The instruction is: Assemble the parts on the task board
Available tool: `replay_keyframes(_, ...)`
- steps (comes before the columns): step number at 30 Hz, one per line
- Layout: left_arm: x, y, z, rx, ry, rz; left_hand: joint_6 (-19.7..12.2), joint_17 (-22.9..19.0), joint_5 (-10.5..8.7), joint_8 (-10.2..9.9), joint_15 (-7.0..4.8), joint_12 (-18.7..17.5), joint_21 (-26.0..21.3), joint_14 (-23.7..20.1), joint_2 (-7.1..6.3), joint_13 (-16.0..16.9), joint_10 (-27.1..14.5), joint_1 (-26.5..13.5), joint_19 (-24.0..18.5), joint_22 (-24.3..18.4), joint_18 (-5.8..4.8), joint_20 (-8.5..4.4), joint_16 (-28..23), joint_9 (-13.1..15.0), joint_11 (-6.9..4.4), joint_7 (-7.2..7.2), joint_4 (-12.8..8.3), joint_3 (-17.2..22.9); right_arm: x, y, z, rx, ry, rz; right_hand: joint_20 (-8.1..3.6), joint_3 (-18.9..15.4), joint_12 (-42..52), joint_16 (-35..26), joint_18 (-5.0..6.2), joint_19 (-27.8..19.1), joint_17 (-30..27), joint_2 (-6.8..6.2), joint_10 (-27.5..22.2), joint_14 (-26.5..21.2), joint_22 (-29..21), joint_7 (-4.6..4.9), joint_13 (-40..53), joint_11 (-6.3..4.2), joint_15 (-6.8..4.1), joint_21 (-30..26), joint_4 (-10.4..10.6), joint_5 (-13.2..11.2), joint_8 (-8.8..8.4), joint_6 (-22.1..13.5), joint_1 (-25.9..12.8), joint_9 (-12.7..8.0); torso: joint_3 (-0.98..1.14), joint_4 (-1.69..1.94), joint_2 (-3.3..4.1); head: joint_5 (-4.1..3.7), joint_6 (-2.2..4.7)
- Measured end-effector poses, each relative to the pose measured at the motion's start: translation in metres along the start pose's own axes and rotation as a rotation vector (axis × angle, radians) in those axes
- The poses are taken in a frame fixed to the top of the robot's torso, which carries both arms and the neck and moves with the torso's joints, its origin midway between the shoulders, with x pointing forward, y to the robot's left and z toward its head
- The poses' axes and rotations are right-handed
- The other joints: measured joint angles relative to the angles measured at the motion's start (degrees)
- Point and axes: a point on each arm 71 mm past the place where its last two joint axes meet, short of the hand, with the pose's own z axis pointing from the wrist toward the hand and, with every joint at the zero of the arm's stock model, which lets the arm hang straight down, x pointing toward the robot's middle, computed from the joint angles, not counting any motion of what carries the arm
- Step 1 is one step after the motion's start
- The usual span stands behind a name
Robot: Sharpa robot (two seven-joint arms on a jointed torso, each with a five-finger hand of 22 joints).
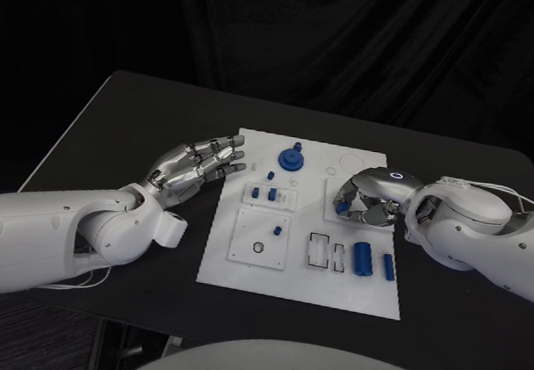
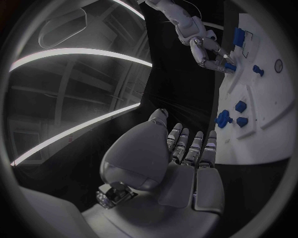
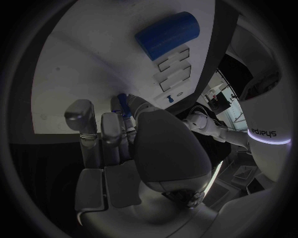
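On task board (image 1: 303, 281), right robot hand (image 1: 365, 203) pinching blue part (image 1: 342, 207)

dim scene, white task board (image 1: 334, 289) brightly lit; wrist views bend straight edges strongly.

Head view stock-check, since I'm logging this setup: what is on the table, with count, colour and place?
Black table: one, under everything.
White task board plate: one, mid-table.
Round blue knobbed part: one, board's far edge.
Blue cylinder part: one, board's right side; a slimmer blue part beside it.
Small blue pegs: several, near the board's middle; exact count unclear.
Small blue part: one, pinched in right hand.
Left hand: silver, open, at board's left edge.
Right hand: silver, over board's right side.
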Motion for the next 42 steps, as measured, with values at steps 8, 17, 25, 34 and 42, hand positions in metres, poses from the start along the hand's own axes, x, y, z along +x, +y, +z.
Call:
replay_keyframes(8, 0.000, 0.001, 0.000, -0.001, 0.000, -0.001, 0.74, 0.00, 0.22, 0.28, 0.00, 0.21, 0.00, 0.00, 0.20, 0.00, 0.08, 0.20, 0.00, 0.00, 0.00, 0.00, 0.00, 0.09, 0.08, 0.32, -0.02, 0.30, -0.004, 0.002, -0.006, -0.008, -0.057, 0.009, -0.71, 0.69, 2.06, 0.36, -0.01, 0.30, 0.63, -0.16, 2.25, 0.61, -0.01, -0.96, 1.56, -1.00, -1.03, 1.56, -2.14, 1.08, 3.08, 4.60, 0.79, 1.36, -0.01, 0.01, -0.02, 0.37, 0.00)
replay_keyframes(17, -0.001, 0.002, 0.000, -0.002, 0.001, -0.002, 2.26, 0.05, 0.22, 0.52, 0.00, 0.43, 0.00, 0.00, 0.20, 0.05, 0.39, 0.20, 0.00, -0.05, 0.00, 0.00, 0.23, 0.29, 0.39, 0.60, -0.15, 0.48, -0.025, 0.014, -0.019, -0.038, -0.157, 0.011, -1.33, 1.00, 2.27, -0.11, 0.00, 0.09, -0.11, -0.08, 2.71, 0.45, -0.01, -1.26, 1.79, -1.30, -1.20, 1.14, -2.78, 1.03, 3.08, 5.10, 1.17, 1.35, -0.01, 0.01, -0.03, 1.09, 0.00)
replay_keyframes(25, -0.001, 0.002, 0.000, -0.003, 0.001, -0.002, 2.58, 0.04, 0.45, 0.54, 0.00, 0.66, 0.00, 0.00, 0.20, 0.05, 0.39, 0.20, 0.00, -0.05, 0.00, 0.00, 0.23, 0.32, 0.39, 0.68, -0.31, 0.64, -0.043, 0.040, -0.030, -0.097, -0.209, 0.026, -1.53, 1.16, 2.05, -0.61, 0.00, -0.11, -0.67, -0.22, 2.49, 0.30, -0.01, -1.03, 1.78, -1.08, -1.34, 0.32, -2.94, 1.29, 3.58, 4.85, 1.58, 1.35, -0.01, 0.00, -0.04, 1.70, 0.00)
replay_keyframes(34, -0.002, 0.003, 0.001, -0.003, 0.000, -0.001, 2.67, 0.03, 0.45, 0.54, -0.01, 0.66, 0.00, 0.00, 0.20, 0.04, 0.39, 0.20, 0.21, 0.04, 0.00, 0.21, 0.23, 0.34, 0.39, 0.60, -0.16, 0.79, -0.029, 0.090, -0.010, -0.230, -0.131, 0.072, -1.53, 1.55, 1.82, 0.39, 0.00, -0.11, 0.83, -0.07, 2.50, 0.30, -0.02, -1.05, 1.76, -1.07, -1.34, 1.88, -3.33, 1.29, 4.75, 4.21, 1.42, 1.35, -0.02, -0.01, -0.04, 2.86, 0.00)
replay_keyframes(42, -0.006, 0.002, -0.003, -0.005, -0.010, 0.002, 2.66, 0.03, 0.45, 0.53, -0.01, 0.66, 0.00, 0.00, 0.20, 0.05, 0.51, 0.20, 0.21, 0.04, 0.00, 0.21, 0.30, 0.34, 0.51, 0.60, -0.15, 0.79, -0.001, 0.120, 0.019, -0.326, -0.072, 0.056, -1.32, 1.46, 1.82, 1.34, 0.00, 0.10, 1.81, -0.08, 2.49, 0.86, -0.02, -0.95, 1.75, -1.07, -1.37, 2.99, -3.43, 1.27, 5.31, 3.73, 1.41, 1.35, -0.03, 0.01, -0.01, 3.27, 0.00)
